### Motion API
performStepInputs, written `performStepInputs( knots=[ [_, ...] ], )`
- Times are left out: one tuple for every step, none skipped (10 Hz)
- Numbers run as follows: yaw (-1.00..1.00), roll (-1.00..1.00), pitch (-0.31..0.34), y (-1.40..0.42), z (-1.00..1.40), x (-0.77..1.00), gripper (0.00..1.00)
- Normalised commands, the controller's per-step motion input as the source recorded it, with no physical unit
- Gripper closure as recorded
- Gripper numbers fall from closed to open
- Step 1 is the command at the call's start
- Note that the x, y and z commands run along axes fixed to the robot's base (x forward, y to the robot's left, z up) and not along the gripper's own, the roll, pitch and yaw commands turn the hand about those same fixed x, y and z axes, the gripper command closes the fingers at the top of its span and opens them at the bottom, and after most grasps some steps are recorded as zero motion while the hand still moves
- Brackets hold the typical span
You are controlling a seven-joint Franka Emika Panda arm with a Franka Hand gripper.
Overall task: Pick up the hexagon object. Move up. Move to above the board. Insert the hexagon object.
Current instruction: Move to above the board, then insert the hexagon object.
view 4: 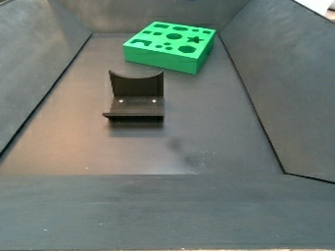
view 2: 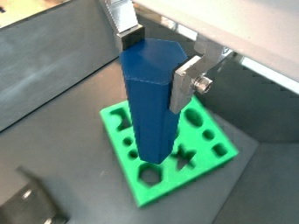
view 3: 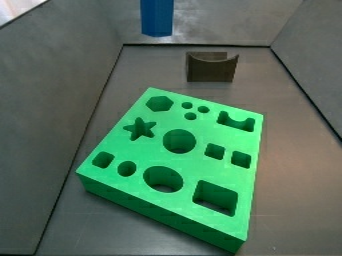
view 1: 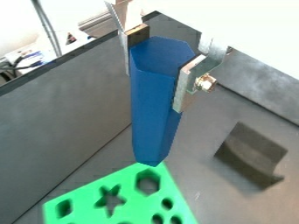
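Dark bin floor, hexagon object (view 1: 156, 105) upright between jaws (view 1: 163, 54) (clamped), above board (view 1: 117, 201)

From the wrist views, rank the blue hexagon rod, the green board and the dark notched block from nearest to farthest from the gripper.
1. The hexagon object: clamped between the fingers of the gripper, hanging straight down.
2. The board: on the floor just past the rod's lower end.
3. The dark notched block: on the floor, off to the side; close to the board's rank, hard to separate.

Blue hexagon object (view 1: 155, 105), silver gripper (view 1: 162, 54), green board (view 3: 174, 160)
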Motion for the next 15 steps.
performStepInputs(
  knots=[
    [0.01, 0.01, 0.134, -0.78, 0.14, 0.09, 1.00],
    [0.00, 0.01, 0.134, -0.42, 0.09, 0.09, 1.00],
    [0.01, 0.02, 0.121, -0.29, 0.07, 0.08, 1.00],
    [0.01, 0.02, 0.098, -0.17, 0.05, 0.05, 1.00],
    [0.00, 0.00, 0.000, 0.00, -0.03, 0.00, 1.00],
    [-0.04, 0.00, -0.007, 0.08, -0.10, 0.09, 1.00],
    [-0.16, 0.00, -0.029, 0.11, -0.17, 0.10, 1.00],
    [-0.22, 0.00, -0.034, 0.17, -0.21, 0.10, 1.00],
    [-0.23, 0.00, -0.034, 0.19, -0.23, 0.11, 1.00],
    [-0.20, 0.00, -0.043, 0.18, -0.26, 0.07, 1.00],
    [-0.18, 0.00, -0.049, 0.18, -0.26, 0.02, 1.00],
    [-0.08, 0.00, -0.044, 0.14, -0.14, 0.03, 1.00],
    [0.00, 0.00, 0.000, 0.00, -0.02, 0.00, 1.00],
    [0.00, 0.00, -0.017, 0.00, -0.08, 0.00, 1.00],
    [-0.01, 0.00, -0.017, 0.04, -0.16, 0.03, 1.00]
  ],
)
